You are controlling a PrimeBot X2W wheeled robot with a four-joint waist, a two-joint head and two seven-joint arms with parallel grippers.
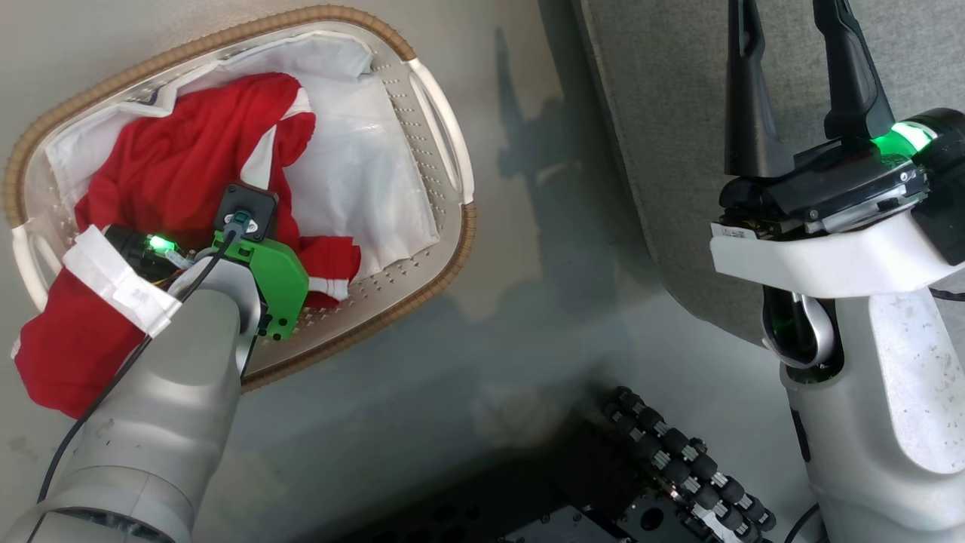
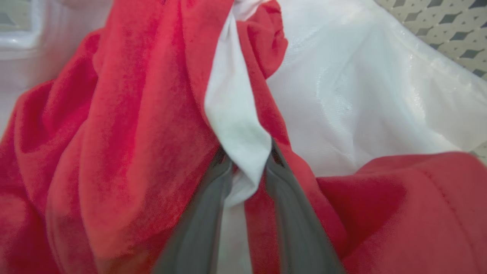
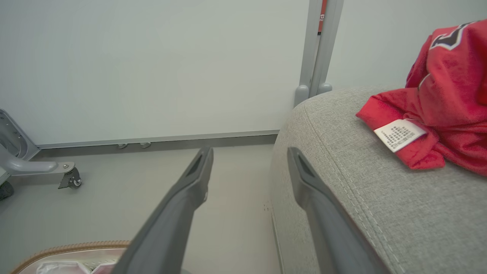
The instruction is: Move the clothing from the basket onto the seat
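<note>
Here the red shorts (image 1: 173,166) lie bunched in the left half of the basket (image 1: 467,234), on a white sheet (image 1: 362,173) that lines it. One end spills over the basket's near left rim and hangs outside. The left arm (image 1: 173,362) reaches in steeply from the near side, wrist bent down into the cloth, so its fingers are buried and hidden from the head camera. In the left wrist view the left gripper (image 2: 247,167) pinches a fold of the shorts (image 2: 125,114), a white side stripe with red on both sides, and both dark fingers (image 2: 207,213) press against it. That view is soft, and the rest of the garment is cut off at its edges. The sheet (image 2: 361,95) shows bare to the right of the fold. The basket stands on the grey floor (image 1: 528,264), near the seat (image 1: 678,151) but apart from it. The right gripper (image 1: 788,30) is raised over the seat's edge with its fingers spread wide and nothing between them, their tips cut off at the top of the head view. In its wrist view the right gripper (image 3: 249,152) points past the rounded corner of the seat (image 3: 342,171), where the red jersey (image 3: 445,95) lies crumpled with a white label (image 3: 399,134) showing and part of a dark, white-edged letter.
</note>
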